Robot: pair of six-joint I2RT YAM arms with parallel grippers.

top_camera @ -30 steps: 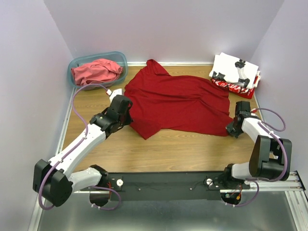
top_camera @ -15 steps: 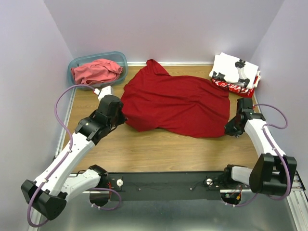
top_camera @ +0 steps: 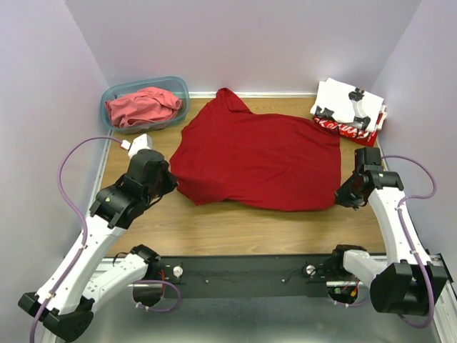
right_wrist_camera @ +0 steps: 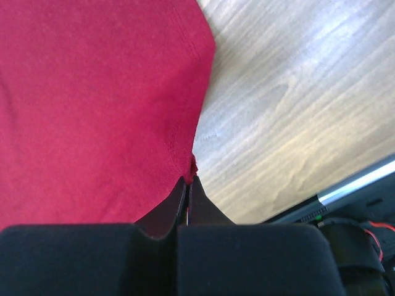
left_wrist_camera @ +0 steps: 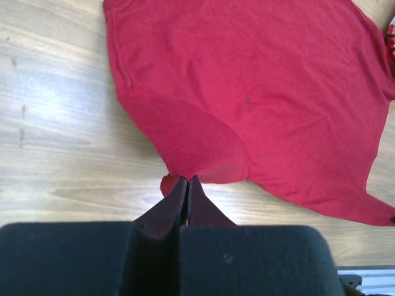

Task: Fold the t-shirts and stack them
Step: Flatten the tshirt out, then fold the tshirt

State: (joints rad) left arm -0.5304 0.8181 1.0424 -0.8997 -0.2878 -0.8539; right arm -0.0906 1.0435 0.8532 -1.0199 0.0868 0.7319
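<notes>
The left gripper [left_wrist_camera: 187,179] and right gripper [right_wrist_camera: 187,180] each clamp a near corner of the deep red t-shirt [top_camera: 260,157], spread crosswise beyond them.

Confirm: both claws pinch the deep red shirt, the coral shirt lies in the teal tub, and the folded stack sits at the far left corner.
Wrong corner: the top external view shows the folded stack at the far right. The left claw and right claw do pinch the deep red shirt, and the coral shirt lies in the teal tub.
</notes>
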